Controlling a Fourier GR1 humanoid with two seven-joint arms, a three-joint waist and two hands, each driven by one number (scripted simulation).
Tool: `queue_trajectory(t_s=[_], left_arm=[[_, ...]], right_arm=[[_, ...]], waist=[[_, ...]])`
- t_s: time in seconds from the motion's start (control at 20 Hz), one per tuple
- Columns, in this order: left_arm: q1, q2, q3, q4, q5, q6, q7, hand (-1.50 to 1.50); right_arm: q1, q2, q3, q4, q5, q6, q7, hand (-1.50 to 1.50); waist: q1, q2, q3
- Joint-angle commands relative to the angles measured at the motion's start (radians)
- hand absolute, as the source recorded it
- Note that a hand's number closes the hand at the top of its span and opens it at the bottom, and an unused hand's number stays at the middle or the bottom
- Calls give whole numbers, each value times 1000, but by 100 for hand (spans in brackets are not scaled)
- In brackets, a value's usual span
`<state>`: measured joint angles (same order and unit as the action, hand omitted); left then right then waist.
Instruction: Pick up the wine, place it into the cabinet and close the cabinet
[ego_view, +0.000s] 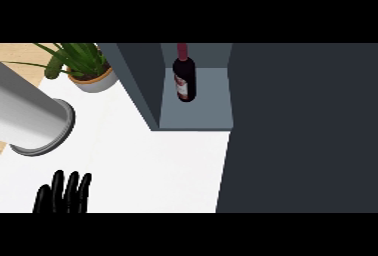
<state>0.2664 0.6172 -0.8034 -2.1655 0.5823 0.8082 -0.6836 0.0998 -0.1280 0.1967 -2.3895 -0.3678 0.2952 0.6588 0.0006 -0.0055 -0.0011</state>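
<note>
Smooth grey cylinder (33, 117), standing on the table; slender glossy wine bottle (184, 80) inside boxy cabinet (196, 112).

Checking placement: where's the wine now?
Head view, upper centre: the wine sits inside the open cabinet, near its left wall, right of the potted plant.

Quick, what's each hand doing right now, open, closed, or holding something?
Left hand: open, fingers up, holding nothing, resting at lower left.
Right hand: not in view.

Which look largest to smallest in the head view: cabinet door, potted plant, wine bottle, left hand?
1. cabinet door, largest by far
2. potted plant, partly cropped
3. left hand, nearer the camera
4. wine bottle
</note>
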Motion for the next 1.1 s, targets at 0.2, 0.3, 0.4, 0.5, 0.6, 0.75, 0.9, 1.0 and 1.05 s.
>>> queue_trajectory(t_s=[0.2, 0.3, 0.4, 0.5, 0.6, 0.75, 0.9, 1.0, 1.05], left_arm=[[124, 86, 161, -30, 103, -144, -61, -150], [182, 136, 226, -94, 146, -172, -59, -150], [211, 140, 279, -36, 175, -231, -90, -150], [170, 141, 299, -50, 183, -208, -42, -150], [194, 178, 377, -38, 233, -263, -38, -150], [276, 200, 426, -10, 259, -365, -96, -150], [284, 234, 481, -63, 291, -356, -49, -150], [269, 235, 483, -44, 294, -360, -27, -150], [314, 253, 506, -85, 309, -392, -33, -150]], right_arm=[[38, -7, 232, -194, -28, 45, 67, 150], [35, -3, 262, -218, -29, 23, 88, 150], [36, 34, 348, -220, 38, -13, 85, 150], [17, 53, 430, -241, 71, -44, 116, 150], [-27, 103, 488, -190, 142, -91, 112, 150], [-13, 117, 560, -155, 198, -120, 89, 150], [-51, 127, 663, -134, 276, -222, 81, 150], [-86, 127, 716, -139, 340, -278, 80, 150], [-140, 127, 731, -51, 375, -333, 29, 150]], waist=[[3, -3, -1], [7, -4, -1], [4, -5, -2], [-8, -5, -1], [-5, -5, -2], [1, -9, -3], [-3, -10, -2], [-11, -9, -2], [8, -8, -2]])
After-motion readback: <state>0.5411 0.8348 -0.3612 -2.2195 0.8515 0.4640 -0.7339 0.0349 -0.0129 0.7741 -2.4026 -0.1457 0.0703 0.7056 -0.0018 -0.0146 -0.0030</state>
